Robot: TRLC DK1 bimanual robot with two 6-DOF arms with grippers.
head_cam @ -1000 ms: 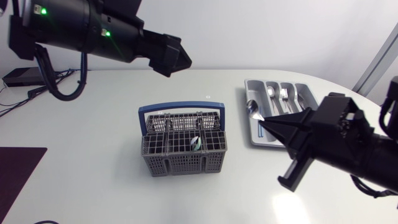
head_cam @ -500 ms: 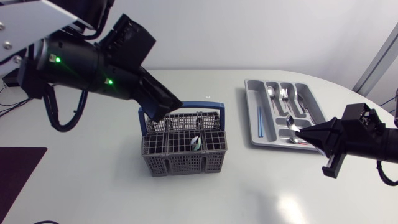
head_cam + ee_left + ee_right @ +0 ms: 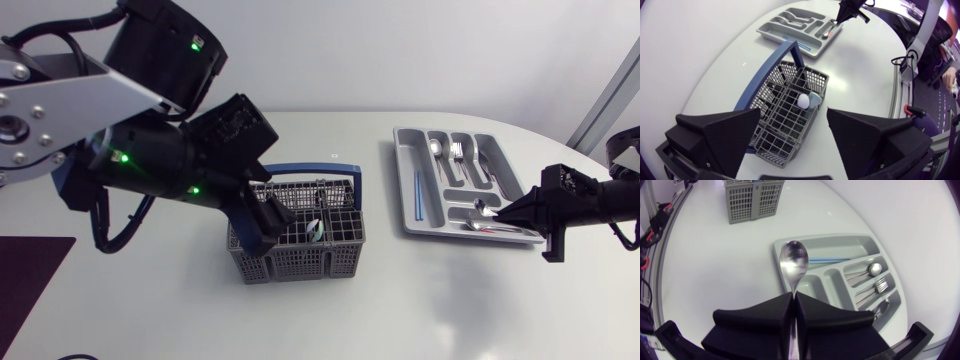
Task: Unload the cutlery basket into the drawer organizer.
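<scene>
1. The right gripper (image 3: 792,296) is clamped on a spoon (image 3: 793,262), holding its bowl over the organizer (image 3: 820,239).
2. The left gripper (image 3: 794,112) hangs just above the basket (image 3: 782,140) with its fingers spread apart.

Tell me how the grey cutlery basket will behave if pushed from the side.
Probably light: the cutlery basket is open mesh and looks nearly empty. A low push would likely slide it across the smooth table; a push on the raised blue handle might tip it.
</scene>
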